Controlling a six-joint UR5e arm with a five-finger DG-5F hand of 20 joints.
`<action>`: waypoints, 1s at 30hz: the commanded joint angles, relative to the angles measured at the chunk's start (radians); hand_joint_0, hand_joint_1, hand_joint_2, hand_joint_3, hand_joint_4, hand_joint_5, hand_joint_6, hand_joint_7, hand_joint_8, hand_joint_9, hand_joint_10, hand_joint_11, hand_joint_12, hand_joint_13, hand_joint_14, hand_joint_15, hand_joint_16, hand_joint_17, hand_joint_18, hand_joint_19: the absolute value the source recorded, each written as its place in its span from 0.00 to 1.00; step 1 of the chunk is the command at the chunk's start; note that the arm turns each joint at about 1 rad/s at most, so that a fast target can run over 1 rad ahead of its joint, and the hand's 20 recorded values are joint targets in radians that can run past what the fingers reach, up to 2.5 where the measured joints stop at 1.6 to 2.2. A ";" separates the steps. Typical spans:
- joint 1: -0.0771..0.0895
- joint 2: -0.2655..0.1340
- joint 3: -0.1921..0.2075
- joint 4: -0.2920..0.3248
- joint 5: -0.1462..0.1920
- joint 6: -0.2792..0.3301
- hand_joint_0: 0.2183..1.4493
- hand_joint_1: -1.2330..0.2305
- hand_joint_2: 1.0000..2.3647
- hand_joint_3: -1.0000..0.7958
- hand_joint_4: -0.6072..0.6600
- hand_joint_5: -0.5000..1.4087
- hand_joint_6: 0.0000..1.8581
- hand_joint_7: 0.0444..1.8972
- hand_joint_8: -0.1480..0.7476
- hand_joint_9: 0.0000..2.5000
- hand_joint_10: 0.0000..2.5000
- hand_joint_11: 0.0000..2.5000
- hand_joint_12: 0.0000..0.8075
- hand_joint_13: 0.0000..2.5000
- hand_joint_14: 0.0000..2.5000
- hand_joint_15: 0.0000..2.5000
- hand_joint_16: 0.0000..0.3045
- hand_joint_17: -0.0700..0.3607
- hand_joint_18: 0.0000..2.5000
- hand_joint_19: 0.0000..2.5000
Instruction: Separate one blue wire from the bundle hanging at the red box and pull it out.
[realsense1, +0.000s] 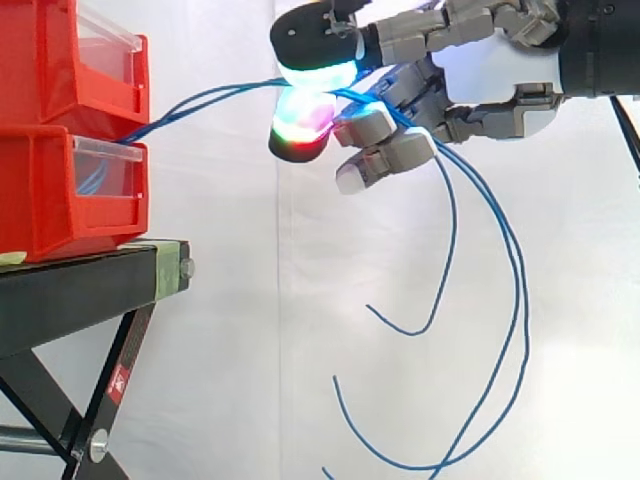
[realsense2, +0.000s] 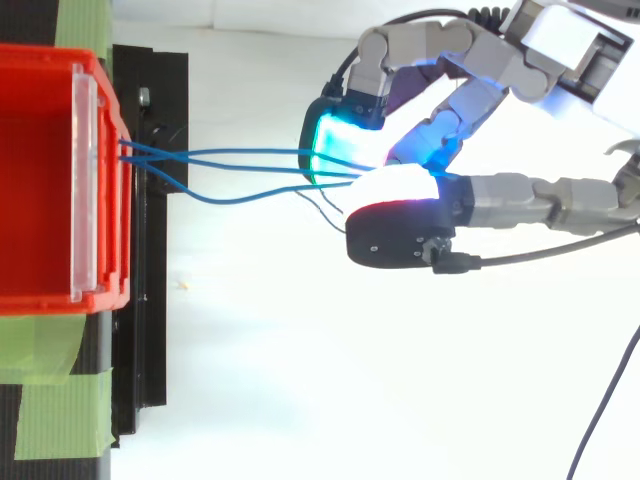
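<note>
Hand (realsense1: 490, 80): entered from the right, held level with the upper red bin (realsense1: 60, 60); fingers (realsense1: 315, 45) curled and pinched on the blue wires (realsense2: 240, 160). Wires: stretched from the top front of the lower red bin (realsense1: 60, 190) across to the fingers; loose ends hung in long curves below the hand. Bins: stacked on the black stand (realsense1: 90, 280).

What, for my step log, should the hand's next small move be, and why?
Probably loosen the fingers and re-pinch just one wire: several blue wires run from the red bin into the hand's pinch together, so pulling now would likely drag them all.
</note>
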 joint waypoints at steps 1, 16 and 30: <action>0.000 -0.001 0.000 0.000 0.001 0.000 0.36 0.39 0.02 0.49 0.65 0.19 0.30 0.67 0.49 0.49 0.00 0.74 0.39 0.55 0.00 0.66 0.15 0.40 0.21 0.24; -0.001 0.000 0.000 0.000 -0.001 0.002 0.31 0.47 0.01 0.34 0.67 0.19 0.29 0.68 0.51 0.48 0.00 0.73 0.40 0.55 0.00 0.66 0.15 0.41 0.20 0.25; -0.001 0.000 0.000 0.000 -0.001 0.002 0.34 0.45 0.01 0.37 0.67 0.19 0.30 0.67 0.51 0.49 0.01 0.72 0.39 0.56 0.00 0.65 0.15 0.40 0.22 0.24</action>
